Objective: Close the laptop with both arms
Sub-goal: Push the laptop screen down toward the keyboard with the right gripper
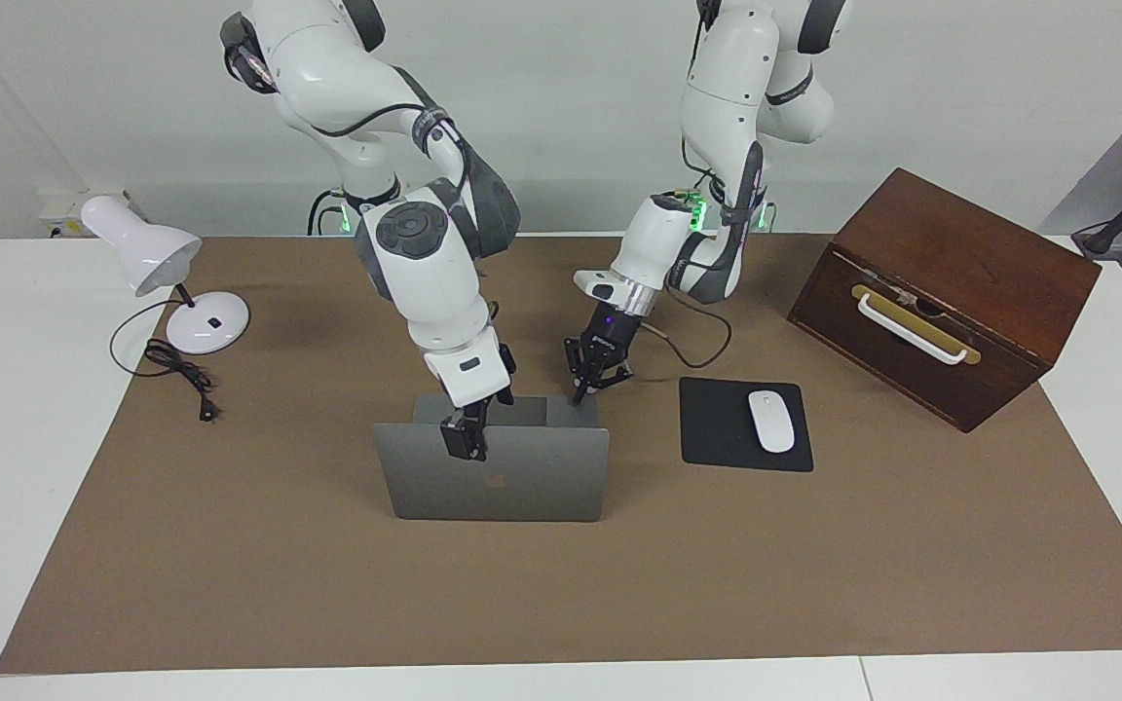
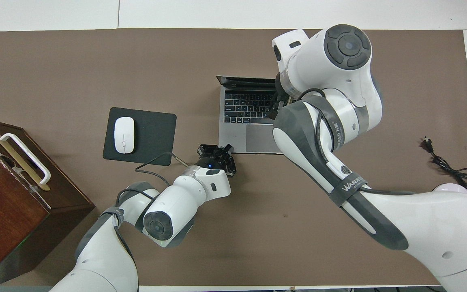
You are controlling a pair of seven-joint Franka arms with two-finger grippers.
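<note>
The silver-grey laptop (image 1: 532, 487) stands open in the middle of the brown mat, its lid upright with the logo side turned away from the robots. Its black keys and trackpad show in the overhead view (image 2: 245, 107). My right gripper (image 1: 465, 440) is at the lid's top edge, with its fingers down over the logo side. In the overhead view it is mostly hidden under its own arm. My left gripper (image 1: 598, 382) is open and empty, low by the base's corner nearest the robots at the left arm's end. It also shows in the overhead view (image 2: 216, 151).
A black mouse pad (image 1: 717, 428) with a white mouse (image 1: 771, 421) lies beside the laptop toward the left arm's end. A brown wooden box (image 1: 951, 282) with a white handle stands past it. A white desk lamp (image 1: 147, 253) and its cord (image 1: 181, 375) are at the right arm's end.
</note>
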